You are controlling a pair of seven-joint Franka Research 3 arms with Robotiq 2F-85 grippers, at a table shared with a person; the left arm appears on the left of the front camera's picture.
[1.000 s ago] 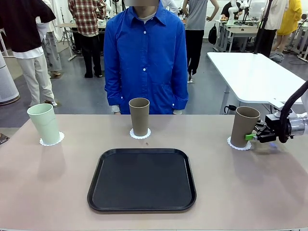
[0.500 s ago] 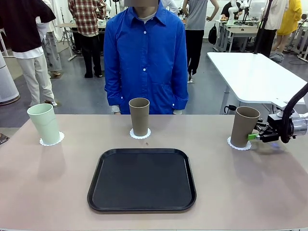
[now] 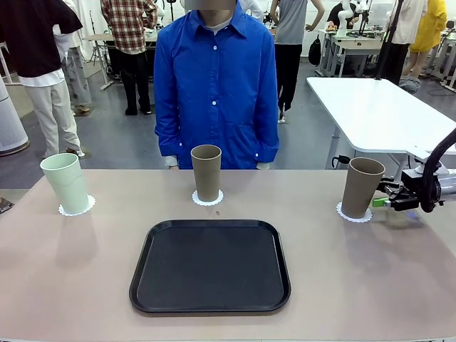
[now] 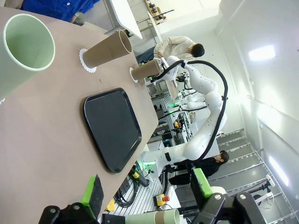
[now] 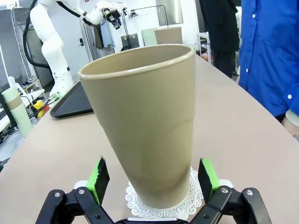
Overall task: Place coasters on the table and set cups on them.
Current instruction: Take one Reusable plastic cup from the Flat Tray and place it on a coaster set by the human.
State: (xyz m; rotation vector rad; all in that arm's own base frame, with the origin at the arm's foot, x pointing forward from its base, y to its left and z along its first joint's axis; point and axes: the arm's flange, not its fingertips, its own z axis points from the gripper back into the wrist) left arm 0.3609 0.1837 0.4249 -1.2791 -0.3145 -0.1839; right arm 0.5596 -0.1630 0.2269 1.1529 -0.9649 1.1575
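While the beige table (image 3: 370, 285) is stretching wide under everything, three cups are standing upright along its far half, each on its own lacy white coaster. At the robot's left, the mint green cup (image 3: 65, 183) is sitting on a coaster (image 3: 77, 209) near the table's left edge. At the middle, a tan cup (image 3: 206, 172) is resting on a second coaster (image 3: 207, 199), just in front of a person in a blue shirt (image 3: 215, 85) who is standing at the far side. At the right, another tan cup (image 3: 361, 188) is sitting on the third coaster (image 3: 354, 214).

Bare tabletop is lying open between the three cups and along both sides of a black rounded tray (image 3: 210, 266), which is taking up the near middle and is well apart from every cup. Beyond the right cup, a white table (image 3: 370, 107) is standing farther back.

At the right edge of the front view, the right hand (image 3: 388, 199) is reaching in low and level, its green-padded fingers pointing at the right cup's lower part, just beside it with a small gap showing. Seen from the right wrist, the fingers (image 5: 99, 176) are standing spread apart on either side of the cup's base, not touching it. Seen from its own wrist, the left hand (image 4: 147, 186) is hanging with its fingers apart, holding nothing, off the table's near side.
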